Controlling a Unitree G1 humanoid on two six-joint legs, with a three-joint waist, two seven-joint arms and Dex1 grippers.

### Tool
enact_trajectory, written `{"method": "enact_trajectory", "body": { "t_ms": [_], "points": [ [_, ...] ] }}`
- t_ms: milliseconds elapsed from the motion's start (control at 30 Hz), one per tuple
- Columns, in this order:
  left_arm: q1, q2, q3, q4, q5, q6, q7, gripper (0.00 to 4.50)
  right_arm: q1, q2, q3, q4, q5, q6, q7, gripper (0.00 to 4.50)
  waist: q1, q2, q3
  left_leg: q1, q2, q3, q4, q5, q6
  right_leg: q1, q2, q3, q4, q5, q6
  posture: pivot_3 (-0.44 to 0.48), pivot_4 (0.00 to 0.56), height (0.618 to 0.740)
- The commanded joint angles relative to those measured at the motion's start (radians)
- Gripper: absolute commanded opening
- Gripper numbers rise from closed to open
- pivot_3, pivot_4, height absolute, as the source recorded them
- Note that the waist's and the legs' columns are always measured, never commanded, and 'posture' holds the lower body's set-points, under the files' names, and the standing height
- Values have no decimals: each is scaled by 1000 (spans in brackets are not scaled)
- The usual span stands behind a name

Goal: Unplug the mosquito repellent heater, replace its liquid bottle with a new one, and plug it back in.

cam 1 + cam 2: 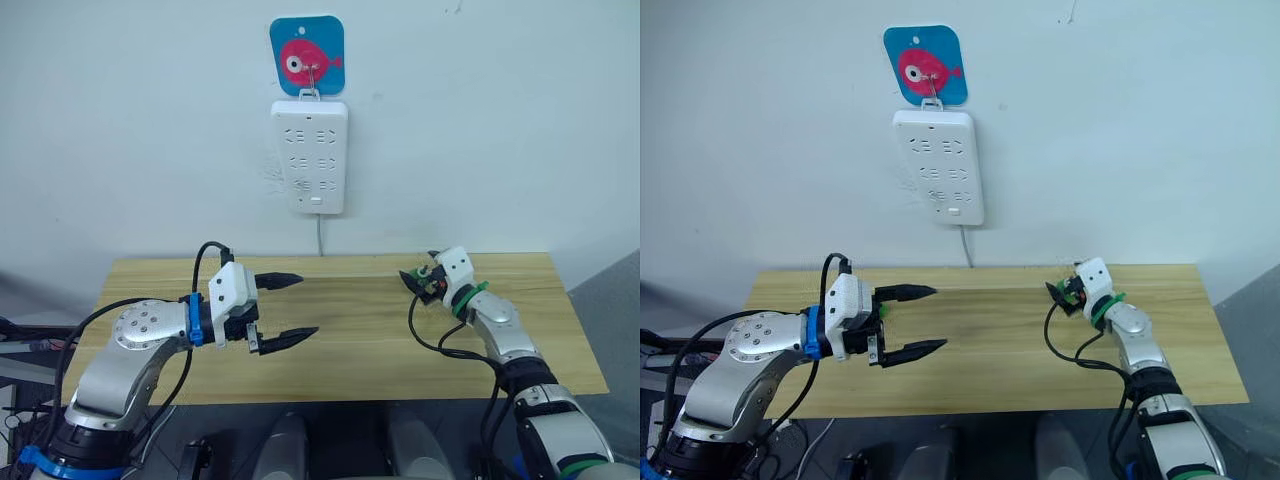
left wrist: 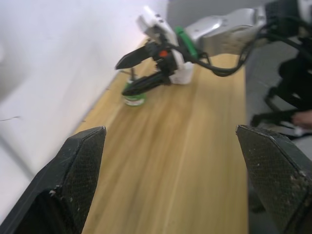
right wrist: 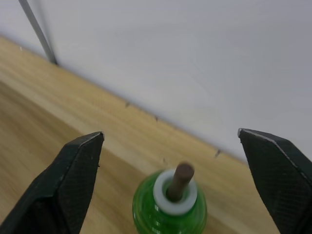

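Right gripper (image 2: pixel 141 73) reaches toward wall, jaws wide apart, straddling small translucent green capless bottle with brown wick (image 3: pixel 170 204) upright on wooden counter (image 1: pixel 360 330), not gripping. Left gripper (image 1: pixel 290 310) hovers mid-counter, splayed, empty. Bottle base cut off.

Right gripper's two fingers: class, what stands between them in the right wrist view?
The liquid bottle, green with a bare wick, stands on the table between the open right gripper's fingers, untouched.
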Motion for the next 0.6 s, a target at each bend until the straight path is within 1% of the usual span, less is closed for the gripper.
{"method": "enact_trajectory", "body": {
  "t_ms": [33,133,167,267,400,500,600],
  "points": [
    [28,-24,100,0,5,-15,97,4500,93,-40,13,-330,44,75,73,4455,2,1,1,0,0,0,0,0,0,0,0,0,0,0,0,53,241,740],
    [77,-53,169,10,31,-5,202,4500,141,-103,66,-601,102,240,181,4455,-1,3,3,0,0,0,0,0,0,0,0,1,0,0,0,45,244,740],
    [94,-59,187,12,33,6,227,4500,144,-123,80,-660,120,286,213,4455,-2,3,3,1,0,0,0,0,0,0,0,2,0,0,0,40,246,740],
    [193,-65,241,-3,1,52,250,4500,120,-193,123,-813,171,440,305,4455,-2,3,3,2,1,0,0,0,0,1,0,2,0,0,0,28,248,740],
    [309,-94,307,-9,-7,67,299,4500,59,-255,149,-920,231,576,383,4455,4,1,4,1,1,0,0,0,0,1,-1,1,-1,0,0,32,248,740],
    [374,-121,349,3,1,72,341,4500,24,-283,153,-954,261,631,427,4455,10,-3,6,1,1,0,0,0,0,1,-3,1,-2,0,0,37,247,740],
    [412,-134,377,35,11,72,367,4500,5,-312,156,-978,280,673,462,4455,20,-4,8,1,1,-1,0,0,0,2,-3,0,-2,0,0,39,245,740]
  ]
}}
